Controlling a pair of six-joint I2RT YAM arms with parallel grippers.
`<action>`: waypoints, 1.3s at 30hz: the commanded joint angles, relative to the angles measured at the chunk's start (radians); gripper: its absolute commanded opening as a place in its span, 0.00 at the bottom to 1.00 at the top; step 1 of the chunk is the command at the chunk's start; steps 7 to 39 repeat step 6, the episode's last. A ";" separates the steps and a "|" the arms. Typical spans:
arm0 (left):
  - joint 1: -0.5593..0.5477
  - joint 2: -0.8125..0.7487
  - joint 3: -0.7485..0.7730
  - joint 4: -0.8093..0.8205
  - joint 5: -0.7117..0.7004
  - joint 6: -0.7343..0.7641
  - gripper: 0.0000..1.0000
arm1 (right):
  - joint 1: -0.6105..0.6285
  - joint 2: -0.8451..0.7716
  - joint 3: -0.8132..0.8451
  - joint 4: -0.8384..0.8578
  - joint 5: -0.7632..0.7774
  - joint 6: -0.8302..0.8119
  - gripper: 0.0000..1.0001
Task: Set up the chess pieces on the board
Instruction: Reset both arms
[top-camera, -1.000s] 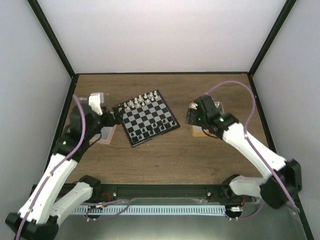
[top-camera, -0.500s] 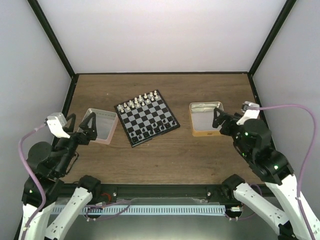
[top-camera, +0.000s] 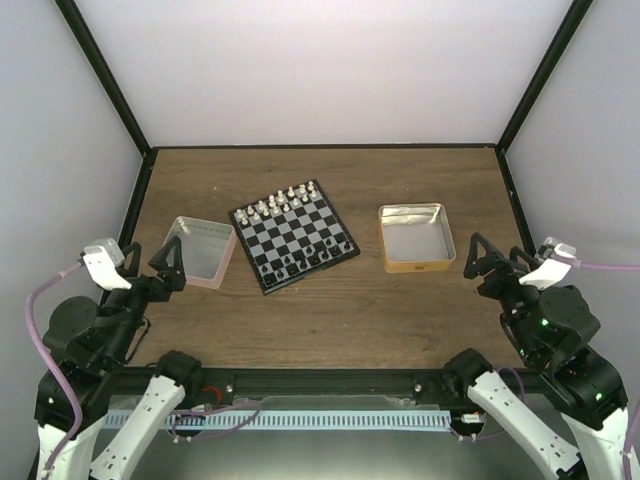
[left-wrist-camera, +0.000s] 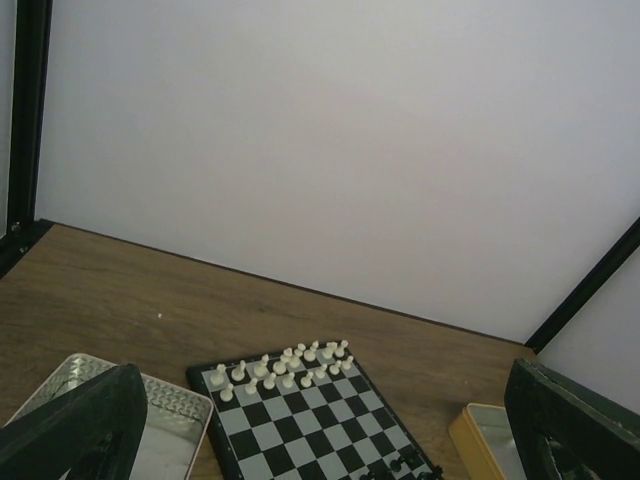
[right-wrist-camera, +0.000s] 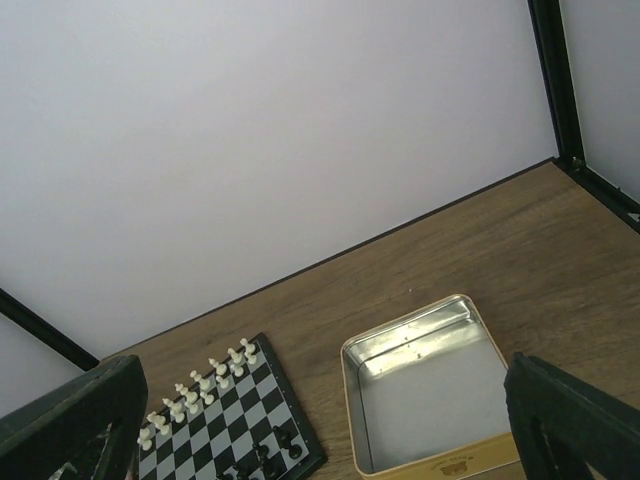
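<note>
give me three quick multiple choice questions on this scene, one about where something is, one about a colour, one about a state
1. Where do the white pieces stand on the board?
A. along its far side
B. along its near side
C. in the middle

2. What colour is the outer wall of the tin to the right of the board?
A. blue
B. yellow
C. red

3. How do the left tool and right tool stand?
A. both shut on pieces
B. left shut, right open
C. both open and empty

Answers:
1 A, the white rows line the board's far edge.
2 B, its front wall shows yellow.
3 C, each is spread wide with nothing inside.
</note>
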 joint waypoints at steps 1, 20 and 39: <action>0.002 -0.024 -0.013 -0.029 -0.006 -0.017 1.00 | -0.001 -0.034 -0.015 -0.019 0.035 0.020 1.00; 0.002 -0.026 -0.002 -0.037 -0.010 -0.018 1.00 | -0.001 -0.029 -0.019 -0.018 0.034 0.022 1.00; 0.002 -0.026 -0.002 -0.037 -0.010 -0.018 1.00 | -0.001 -0.029 -0.019 -0.018 0.034 0.022 1.00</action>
